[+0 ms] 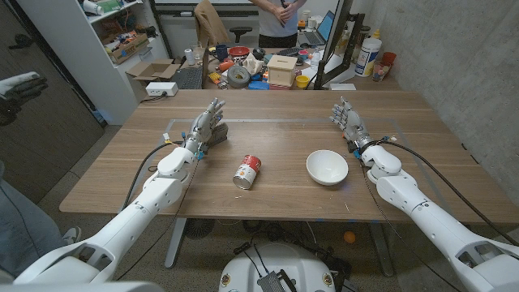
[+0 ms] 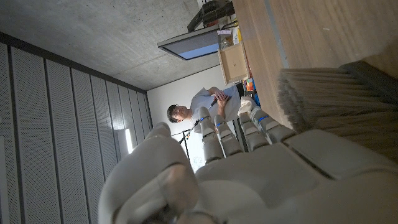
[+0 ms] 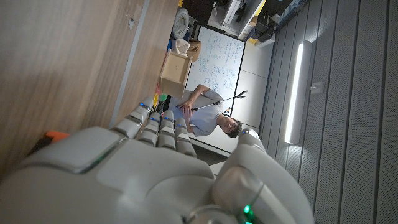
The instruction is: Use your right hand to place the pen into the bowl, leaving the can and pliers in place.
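Well, the right hand (image 1: 349, 122) stands empty, fingers apart, up right of the white bowl (image 1: 327, 167); I cannot spot the pen (maybe behind that hand), so find it first, skirting the can (image 1: 247, 172).

Red can (image 1: 247, 172) tipped, beside white bowl (image 1: 327, 168)

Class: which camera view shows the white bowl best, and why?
The head view: the bowl sits whole on the wooden table, seen from above with its open rim clear, right of the can. In both wrist views I cannot make out the bowl.
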Tool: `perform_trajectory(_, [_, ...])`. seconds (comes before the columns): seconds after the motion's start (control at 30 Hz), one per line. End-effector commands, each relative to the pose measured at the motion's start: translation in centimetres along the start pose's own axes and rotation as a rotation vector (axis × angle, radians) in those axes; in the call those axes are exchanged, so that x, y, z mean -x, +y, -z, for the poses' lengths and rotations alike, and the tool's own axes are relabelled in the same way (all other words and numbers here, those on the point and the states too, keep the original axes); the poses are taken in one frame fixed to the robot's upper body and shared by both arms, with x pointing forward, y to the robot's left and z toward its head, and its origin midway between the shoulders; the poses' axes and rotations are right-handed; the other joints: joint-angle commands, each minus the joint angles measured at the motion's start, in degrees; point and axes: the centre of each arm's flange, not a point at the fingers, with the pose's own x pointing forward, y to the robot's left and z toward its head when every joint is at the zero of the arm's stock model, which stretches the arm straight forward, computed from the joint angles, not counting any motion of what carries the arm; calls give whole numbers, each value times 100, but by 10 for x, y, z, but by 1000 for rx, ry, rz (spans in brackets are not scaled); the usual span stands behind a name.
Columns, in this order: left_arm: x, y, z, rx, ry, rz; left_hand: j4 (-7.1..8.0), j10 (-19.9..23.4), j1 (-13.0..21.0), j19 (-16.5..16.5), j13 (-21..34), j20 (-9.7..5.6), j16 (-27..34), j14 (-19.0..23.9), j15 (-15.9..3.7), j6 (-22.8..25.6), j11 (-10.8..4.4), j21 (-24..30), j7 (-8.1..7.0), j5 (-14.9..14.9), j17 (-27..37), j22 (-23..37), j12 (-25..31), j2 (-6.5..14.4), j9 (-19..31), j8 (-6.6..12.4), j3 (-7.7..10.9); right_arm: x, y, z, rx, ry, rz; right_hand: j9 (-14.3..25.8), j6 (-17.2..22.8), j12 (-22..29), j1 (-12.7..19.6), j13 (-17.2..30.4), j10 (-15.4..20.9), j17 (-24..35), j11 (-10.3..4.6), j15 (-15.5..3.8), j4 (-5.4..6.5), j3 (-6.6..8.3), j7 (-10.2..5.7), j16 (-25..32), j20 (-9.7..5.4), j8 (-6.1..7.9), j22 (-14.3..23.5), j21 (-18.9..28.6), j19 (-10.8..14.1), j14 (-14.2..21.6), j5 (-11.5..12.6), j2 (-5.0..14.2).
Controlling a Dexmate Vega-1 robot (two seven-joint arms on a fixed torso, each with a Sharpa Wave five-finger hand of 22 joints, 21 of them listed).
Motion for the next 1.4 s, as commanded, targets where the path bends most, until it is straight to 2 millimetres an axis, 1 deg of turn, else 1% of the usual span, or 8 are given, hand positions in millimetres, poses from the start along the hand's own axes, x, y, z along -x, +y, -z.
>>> perform_trajectory(0.03, [2, -4, 4, -7, 30, -4, -4, 46, 48, 63, 16, -256, 22, 61, -697, 52, 4, 33, 5, 17, 11, 16, 35, 11, 25, 26, 29, -1, -2, 2, -9, 14, -5, 13, 49, 30, 60, 30, 38, 16, 26, 47, -8, 41, 128, 27, 3, 32, 22, 27, 51, 15, 31, 15])
perform_trajectory(0.37, [4, -6, 0, -24, 41, -8, -4, 46, 48, 63, 16, -256, 22, 61, -697, 52, 4, 33, 5, 17, 11, 16, 35, 11, 25, 26, 29, 2, -8, -6, 20, 7, 6, 15, 80, 25, 86, 32, 76, 15, 31, 50, -21, 55, 123, 39, 27, 34, 24, 11, 71, 82, 28, 42])
perform_trajectory(0.6, [4, -7, -3, -27, 45, 0, -4, 46, 48, 63, 16, -256, 22, 61, -697, 52, 4, 33, 5, 17, 11, 16, 35, 11, 25, 26, 29, 11, -15, -12, 41, -3, 10, 16, 108, 28, 99, 33, 110, 15, 33, 57, -29, 61, 124, 40, 26, 39, 26, 2, 80, 106, 25, 53])
perform_trajectory(0.77, [-1, -10, -11, -44, 39, 15, -4, 46, 48, 63, 16, -256, 22, 61, -697, 52, 4, 33, 5, 17, 11, 16, 35, 11, 25, 26, 29, 18, -20, -16, 62, -9, 19, 16, 122, 25, 112, 34, 120, 14, 31, 60, -36, 67, 115, 38, 33, 40, 27, -4, 86, 115, 23, 62])
perform_trajectory(1.07, [-9, -16, -23, -73, 24, 42, -4, 46, 48, 63, 16, -256, 22, 61, -697, 52, 4, 33, 5, 17, 11, 16, 35, 11, 25, 26, 29, 22, -19, -17, 66, -21, 23, 17, 139, 15, 133, 36, 127, 14, 39, 62, -50, 74, 111, 28, 50, 39, 28, -21, 81, 118, 19, 71])
perform_trajectory(1.23, [-10, -17, -28, -89, 23, 49, -4, 46, 48, 63, 16, -256, 22, 61, -697, 52, 4, 33, 5, 17, 11, 16, 35, 11, 25, 26, 29, 27, -16, -22, 98, -39, 30, 18, 173, 9, 145, 37, 134, 14, 37, 57, -59, 77, 89, 25, 48, 47, 29, -30, 84, 125, 17, 74])
perform_trajectory(1.4, [-10, -17, -30, -94, 24, 48, -4, 46, 48, 63, 16, -256, 22, 61, -697, 52, 4, 33, 5, 17, 11, 16, 35, 11, 25, 26, 29, 35, -15, -28, 125, -58, 44, 19, 248, 11, 182, 38, 176, 12, 13, 32, -83, 88, 62, 34, 52, 67, 31, -39, 107, 181, 13, 82])
